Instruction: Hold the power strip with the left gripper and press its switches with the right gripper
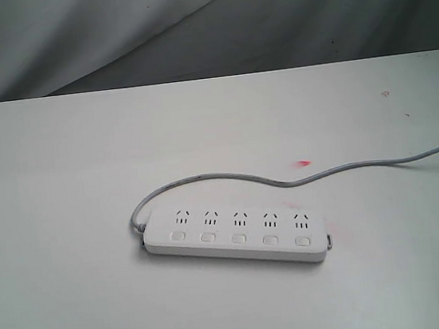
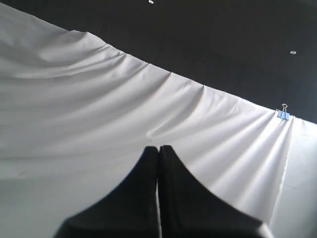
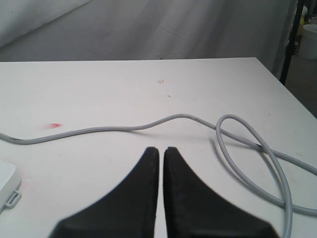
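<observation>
**Power strip lies alone on the table; both claws closed and holding nothing**

The long, flat white plastic power strip [image 1: 235, 234] with rounded corners lies on the white table [image 1: 61, 167], low and near the middle of the exterior view, its right end a little nearer the camera than its left. It shows 5 socket sets along the far side. The 5 small white rounded-rectangle switches [image 1: 239, 238] run in a row along the near side, 1 under each set. A grey cord [image 1: 347, 169] leaves the strip's left end, bends back over the table behind it and runs off to the right edge of the view. A small red mark [image 1: 304, 163] sits on the tabletop just beyond the cord. No arm appears in this view, and nothing touches the strip.

The black pointed left gripper [image 2: 158, 148] has its 2 fingers pressed together, with nothing between them. It faces a creased white cloth [image 2: 74, 99] pinned by a small blue binder clip [image 2: 283, 113].

The black right gripper [image 3: 161, 149] is closed to a hairline slit and grips nothing. It hangs over bare tabletop, with the cord [image 3: 124, 128] crossing beyond its tips and curling into a loop to one side. Only a corner of the power strip [image 3: 6, 181] shows at the picture's edge, well apart from the fingers.
</observation>
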### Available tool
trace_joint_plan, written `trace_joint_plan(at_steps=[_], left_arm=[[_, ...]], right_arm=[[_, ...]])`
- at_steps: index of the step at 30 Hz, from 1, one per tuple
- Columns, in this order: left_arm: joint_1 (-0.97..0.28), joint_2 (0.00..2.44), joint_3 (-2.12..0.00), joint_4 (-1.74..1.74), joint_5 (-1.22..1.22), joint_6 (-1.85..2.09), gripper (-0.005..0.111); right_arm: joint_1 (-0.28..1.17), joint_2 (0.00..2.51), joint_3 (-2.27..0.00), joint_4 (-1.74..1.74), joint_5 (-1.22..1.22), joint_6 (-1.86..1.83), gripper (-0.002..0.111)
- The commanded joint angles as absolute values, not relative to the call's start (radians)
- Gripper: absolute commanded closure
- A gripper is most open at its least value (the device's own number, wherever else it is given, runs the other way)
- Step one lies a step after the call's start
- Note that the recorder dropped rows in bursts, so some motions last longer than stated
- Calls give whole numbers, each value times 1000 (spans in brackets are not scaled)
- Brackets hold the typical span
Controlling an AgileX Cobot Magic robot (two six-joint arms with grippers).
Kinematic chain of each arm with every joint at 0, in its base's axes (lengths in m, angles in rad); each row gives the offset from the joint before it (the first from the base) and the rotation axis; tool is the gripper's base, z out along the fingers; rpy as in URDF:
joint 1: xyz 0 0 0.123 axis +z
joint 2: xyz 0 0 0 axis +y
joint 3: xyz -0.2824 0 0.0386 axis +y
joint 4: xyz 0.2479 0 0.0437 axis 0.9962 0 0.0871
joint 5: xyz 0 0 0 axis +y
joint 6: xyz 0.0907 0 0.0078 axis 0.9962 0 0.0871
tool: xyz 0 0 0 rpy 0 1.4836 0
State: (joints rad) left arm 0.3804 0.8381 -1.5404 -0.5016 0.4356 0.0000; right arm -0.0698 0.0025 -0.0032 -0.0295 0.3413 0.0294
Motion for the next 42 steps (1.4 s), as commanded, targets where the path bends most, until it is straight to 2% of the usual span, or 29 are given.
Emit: trace_joint_plan(at_steps=[1,11,16,23,42], left_arm=[[379,820,-1535,-489,422,-105,106],[370,861,-1525,-291,422,39,106],[214,912,-1451,-176,422,61,106],[18,869,-1223,-172,367,61,106],[10,351,-567,-107,297,59,106]], right_arm=[[-80,0,0,-30,338,30,105],[-80,0,0,-30,338,30,105],[-80,0,0,-30,338,30,105],[-80,0,0,-30,338,30,105],[-80,0,0,-30,338,30,105]])
